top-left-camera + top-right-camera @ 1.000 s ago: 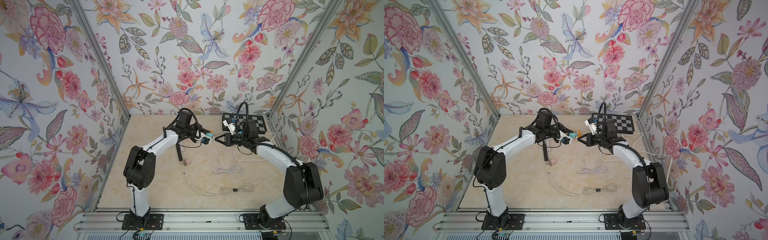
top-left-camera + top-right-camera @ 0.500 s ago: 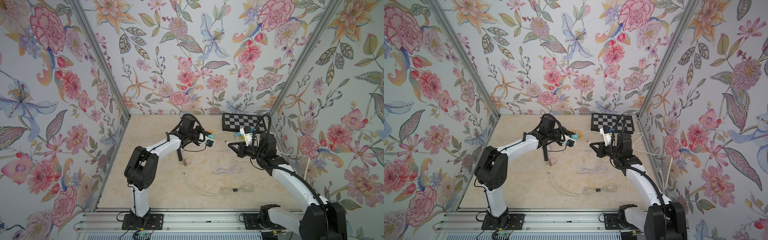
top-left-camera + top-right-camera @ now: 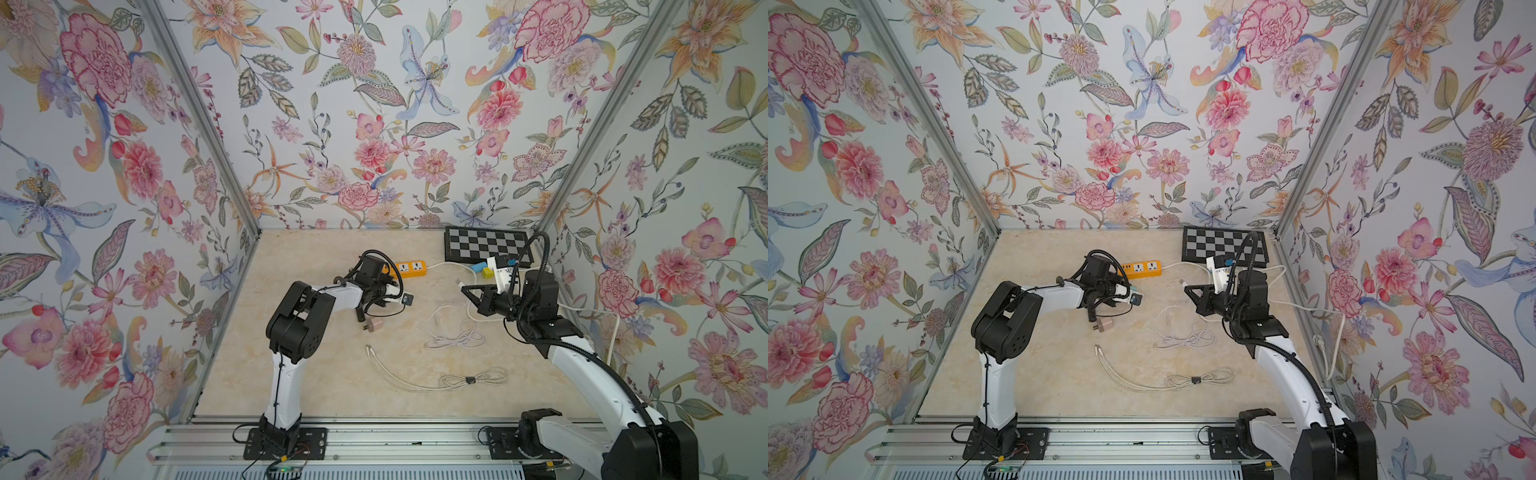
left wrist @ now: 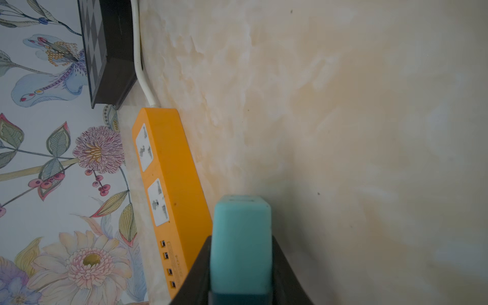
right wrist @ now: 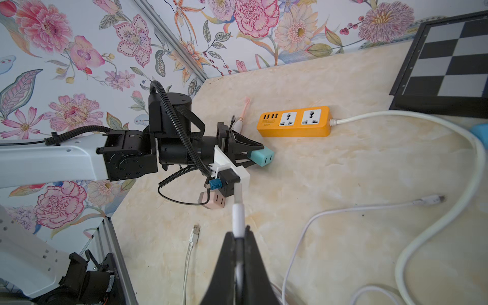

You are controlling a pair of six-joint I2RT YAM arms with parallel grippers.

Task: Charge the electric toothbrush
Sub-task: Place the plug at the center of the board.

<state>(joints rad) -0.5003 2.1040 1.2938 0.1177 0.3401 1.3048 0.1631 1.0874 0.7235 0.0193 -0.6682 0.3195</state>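
Left gripper (image 3: 402,297), in both top views, is closed around a small teal charger (image 3: 407,299) and holds it on the near side of the orange power strip (image 3: 409,269). The right gripper (image 3: 465,287) is shut tight on the plug (image 3: 458,283) of a white cable (image 3: 455,340), and the loops of this cable lie on the table (image 3: 332,395) beside it. A pink charger (image 3: 376,326) lies on the table near the left arm.

In the left wrist view, the two fingers (image 4: 200,274) press the teal charger from both sides, and the power strip is just beside it.

In the right wrist view, the plug sticks out from the closed tips. The toothbrush (image 5: 243,112) lies on the table behind the left gripper, close to the USB end of the power strip.
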